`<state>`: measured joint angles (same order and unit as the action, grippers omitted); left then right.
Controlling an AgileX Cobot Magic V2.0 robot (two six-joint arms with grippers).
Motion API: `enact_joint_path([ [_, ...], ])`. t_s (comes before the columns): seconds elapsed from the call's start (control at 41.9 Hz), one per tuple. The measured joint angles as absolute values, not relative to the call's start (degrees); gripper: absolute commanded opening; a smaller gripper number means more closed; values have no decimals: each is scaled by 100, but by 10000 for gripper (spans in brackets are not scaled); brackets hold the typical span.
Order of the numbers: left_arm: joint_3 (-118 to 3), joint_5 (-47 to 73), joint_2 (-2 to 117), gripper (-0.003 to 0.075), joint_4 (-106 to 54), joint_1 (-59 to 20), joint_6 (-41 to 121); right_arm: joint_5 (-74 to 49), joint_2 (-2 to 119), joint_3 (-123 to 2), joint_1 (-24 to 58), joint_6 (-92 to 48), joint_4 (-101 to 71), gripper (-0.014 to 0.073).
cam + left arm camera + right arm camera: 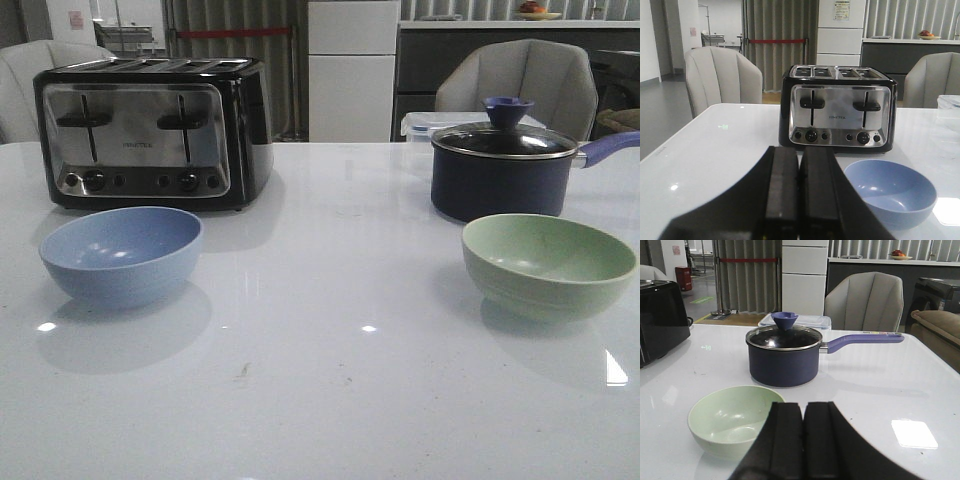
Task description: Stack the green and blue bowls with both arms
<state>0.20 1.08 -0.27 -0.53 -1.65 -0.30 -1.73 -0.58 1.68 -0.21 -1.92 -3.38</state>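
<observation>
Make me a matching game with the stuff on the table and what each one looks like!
Things:
1. toaster
2. pot
3. left bowl
4. right bowl

Looks:
A. pale green, empty
B. black and shiny silver
C. light blue, empty
D. dark blue, with a lid on

Pairs: 1-B, 2-D, 3-C, 4-A

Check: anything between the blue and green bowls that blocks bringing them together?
Nothing visible. In the front view the table between the blue bowl and green bowl is bare; the toaster and saucepan stand behind them, off that line.
</observation>
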Motion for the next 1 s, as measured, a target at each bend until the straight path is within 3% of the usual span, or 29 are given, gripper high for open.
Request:
enact_joint_path([
  [1.003,-50,-109,-27,93,-53,-165,-30,-93,-58,65,-21,-192,-338,68],
])
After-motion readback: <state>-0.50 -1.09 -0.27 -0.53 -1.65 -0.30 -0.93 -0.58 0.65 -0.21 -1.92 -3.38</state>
